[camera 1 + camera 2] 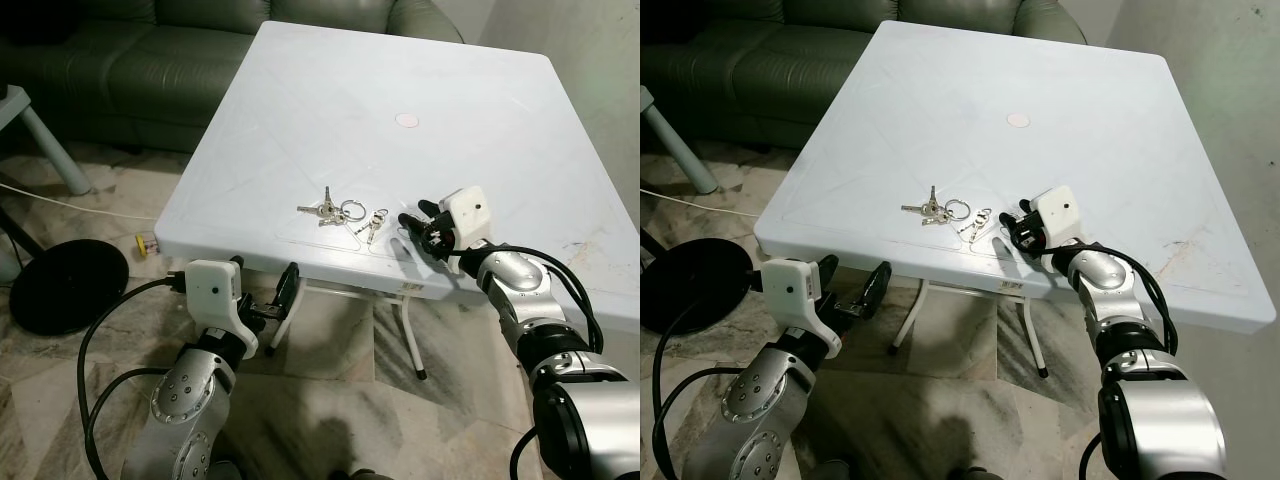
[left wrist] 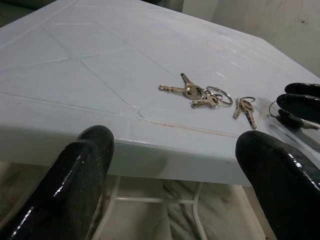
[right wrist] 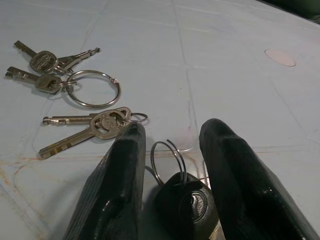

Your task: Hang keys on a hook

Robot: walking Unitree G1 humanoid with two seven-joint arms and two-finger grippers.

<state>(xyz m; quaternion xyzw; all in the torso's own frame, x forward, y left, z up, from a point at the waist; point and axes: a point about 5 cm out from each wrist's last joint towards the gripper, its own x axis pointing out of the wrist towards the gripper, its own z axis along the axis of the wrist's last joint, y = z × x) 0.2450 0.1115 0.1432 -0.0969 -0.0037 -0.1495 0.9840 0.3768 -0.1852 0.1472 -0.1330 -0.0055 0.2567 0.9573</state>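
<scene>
On the near part of a white table [image 1: 330, 90], 2 bunches of keys lay close together. The larger bunch [image 1: 330, 209] carried about 3 keys on a big ring [image 3: 92, 89]; the smaller bunch [image 1: 371, 224], 2 keys on a small ring, lay just beside it on the robot's right. A pale round mark [image 1: 407, 120] sat farther back on the tabletop.

The right gripper [image 1: 418, 226] rested low over the table, just right of the smaller bunch. In the right wrist view its 2 fingers [image 3: 120, 185] stood a little apart, with a black-headed key [image 3: 187, 202] and a thin wire ring [image 3: 167, 160] between them. Whether the fingers pressed that key or merely flanked it could not be told. The smaller bunch [image 3: 87, 129] lay just ahead of the fingertips, touching neither finger that could be seen.

The left gripper [image 1: 262, 290] hung in front of the table's near edge, a little above the level of the tabletop, its jaws spread wide with nothing between them. In its wrist view the 2 fingers [image 2: 75, 175] framed the table edge, with both bunches beyond.

A dark green sofa [image 1: 150, 60] stood behind the table. A black round base [image 1: 65, 285] and a white cable [image 1: 70, 205] lay on the marble floor [image 1: 340, 400] to the robot's left.
</scene>
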